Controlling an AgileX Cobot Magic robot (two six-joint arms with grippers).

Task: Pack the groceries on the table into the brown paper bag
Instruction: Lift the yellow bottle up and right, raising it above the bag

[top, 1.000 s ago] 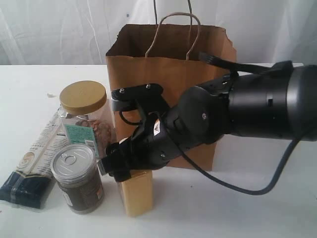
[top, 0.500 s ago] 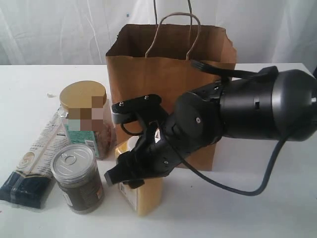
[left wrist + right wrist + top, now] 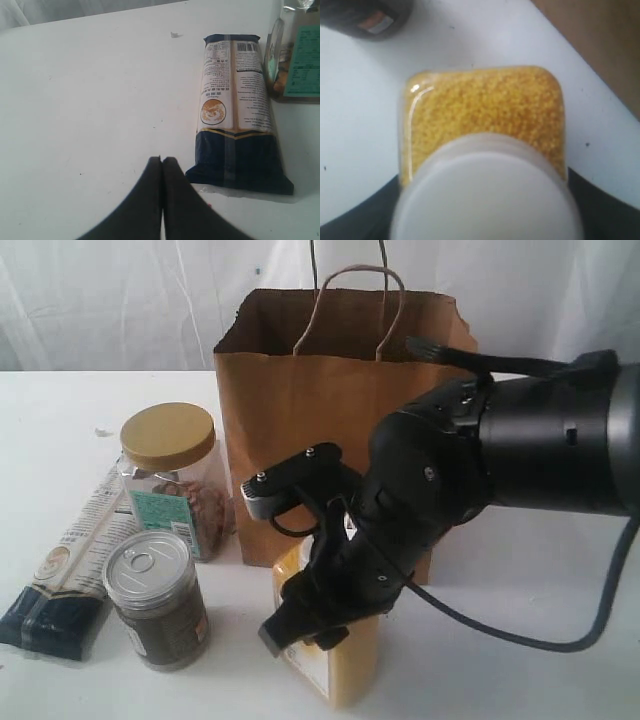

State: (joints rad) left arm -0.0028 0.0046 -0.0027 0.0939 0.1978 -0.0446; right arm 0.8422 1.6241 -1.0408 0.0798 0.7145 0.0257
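Barely begun, it seems — the right gripper [image 3: 318, 625] clamps the yellow bottle [image 3: 345, 675] just before the bag [image 3: 290, 400]; big jar [image 3: 168, 475], small jar [image 3: 155, 605] and packet [image 3: 70, 570] wait left of it. The left gripper [image 3: 161, 162] has its fingers pressed together.

You have matt, creased kraft paper on the brown paper bag [image 3: 300, 400], a shiny metal top on the silver-lidded dark jar [image 3: 157, 602], and a matt lid over glossy clear walls on the tan-lidded clear jar [image 3: 172, 485]. The white-capped yellow bottle [image 3: 485, 110] is glossy clear plastic, the long white-and-navy packet [image 3: 235, 115] slick film, the table [image 3: 85, 90] smooth matt white.
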